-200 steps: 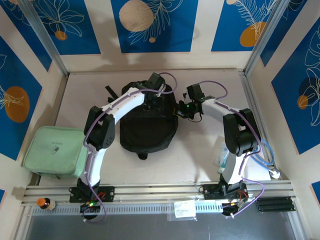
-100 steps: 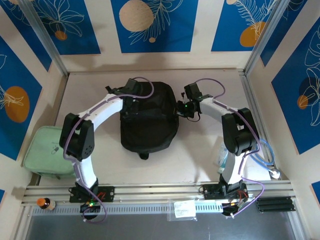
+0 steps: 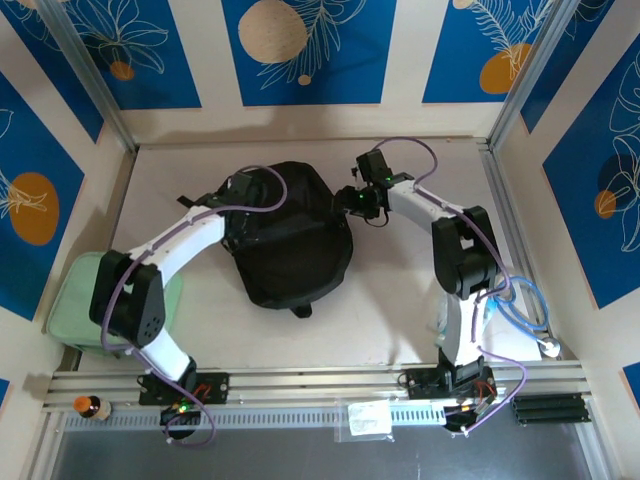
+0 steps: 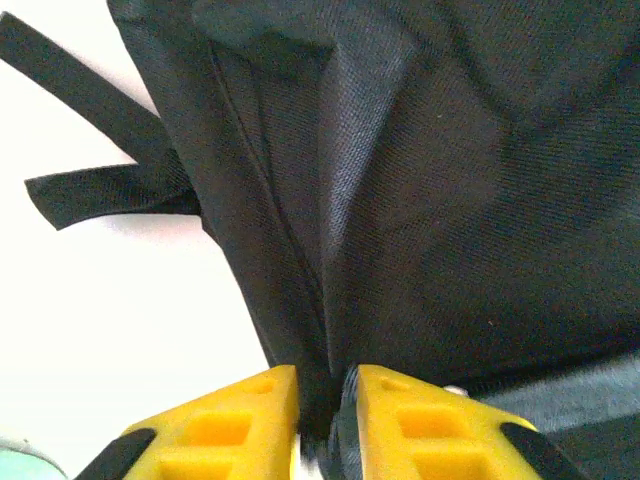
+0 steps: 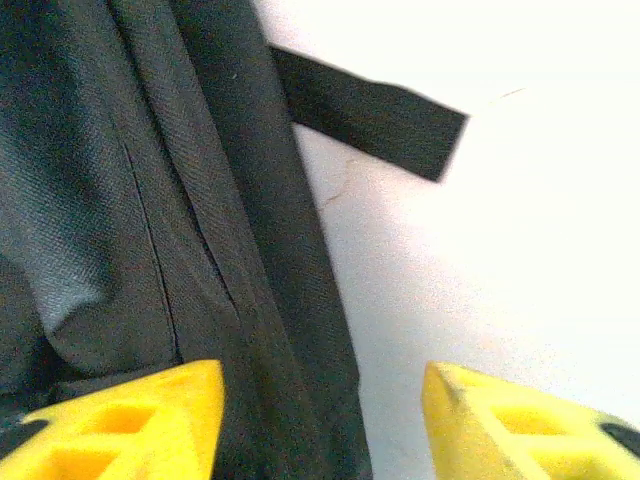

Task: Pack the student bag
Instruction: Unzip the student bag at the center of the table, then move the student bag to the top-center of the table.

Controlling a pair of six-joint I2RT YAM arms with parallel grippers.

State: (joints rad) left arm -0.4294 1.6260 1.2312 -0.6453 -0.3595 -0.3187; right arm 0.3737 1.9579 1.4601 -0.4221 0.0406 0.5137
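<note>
Station viewed from the near side, items taken left to right.

1. Green case (image 3: 68, 305): flat on the bench (image 3: 400, 310), well to the left of the left fingers (image 4: 240, 425). The left arm's elbow hangs over it and covers its middle.

2. Bottle (image 3: 90, 406) with an orange cap: upright on the front rail, nearer than the case and well apart from both sets of fingers.

3. Left fingers: almost together and opening to let go of a raised fold of the bag (image 3: 295, 240), at its left edge towards the back. In the wrist view the black cloth runs up into the narrow gap between them. A strap end (image 4: 95, 185) lies flat on the bench beyond them and to their left.

4. Bag: black and soft, lying flat in the middle of the bench between the two sets of fingers. Its rounded top is towards the front rail.

5. Right fingers (image 5: 150, 420): wide apart and gripping nothing, over the bag's back right edge. One finger is above the cloth and the other above bare bench. A second strap end (image 5: 370, 115) lies on the bench just beyond them, clear of both.

6. Cables (image 3: 530, 310): a loose bundle on the bench beside the right arm's base, well to the right of the right fingers.
</note>
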